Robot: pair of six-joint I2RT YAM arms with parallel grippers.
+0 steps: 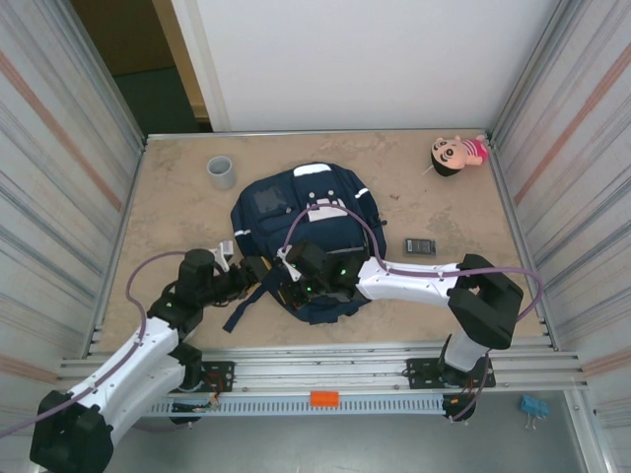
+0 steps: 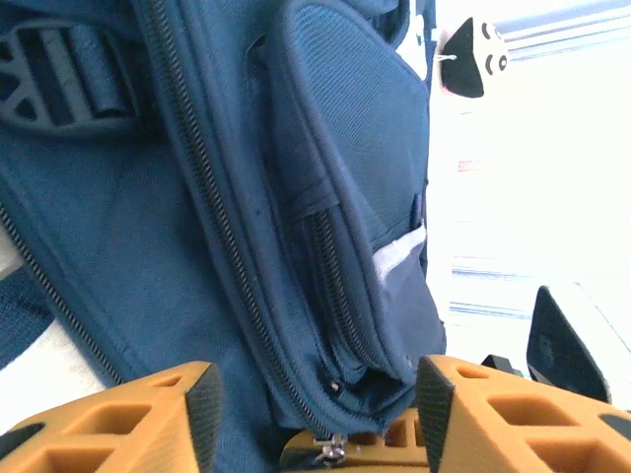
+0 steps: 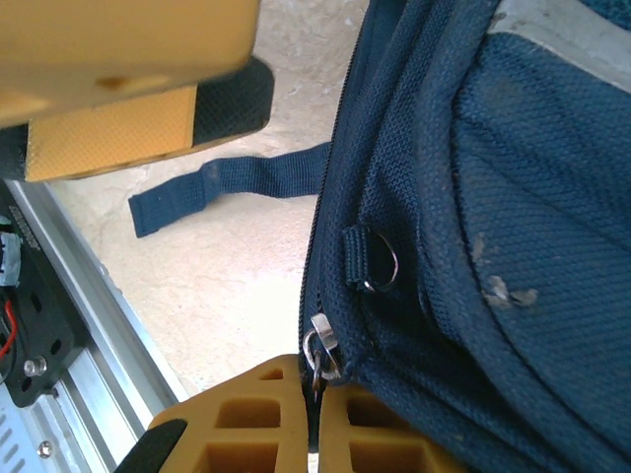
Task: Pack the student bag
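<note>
The student bag point(image 1: 301, 212), navy with white patches, lies in the middle of the table. My right gripper point(image 1: 296, 281) is at its near edge. In the right wrist view that gripper point(image 3: 317, 419) is shut on the metal zipper pull point(image 3: 319, 347) at the bag's point(image 3: 473, 197) lower corner. My left gripper point(image 1: 258, 276) sits close beside it on the left. It is open point(image 2: 317, 419), its pads point(image 2: 203, 409) spread wide either side of the bag's point(image 2: 227, 197) zippered corner without clamping it. The zipper pull point(image 2: 333, 449) held by my right gripper shows between those jaws.
A grey cup point(image 1: 220, 172) stands at the back left. A doll point(image 1: 456, 154) lies at the back right, and a small dark device point(image 1: 422, 245) lies right of the bag. A loose strap point(image 3: 227, 185) trails over the table near the front rail point(image 3: 89, 296).
</note>
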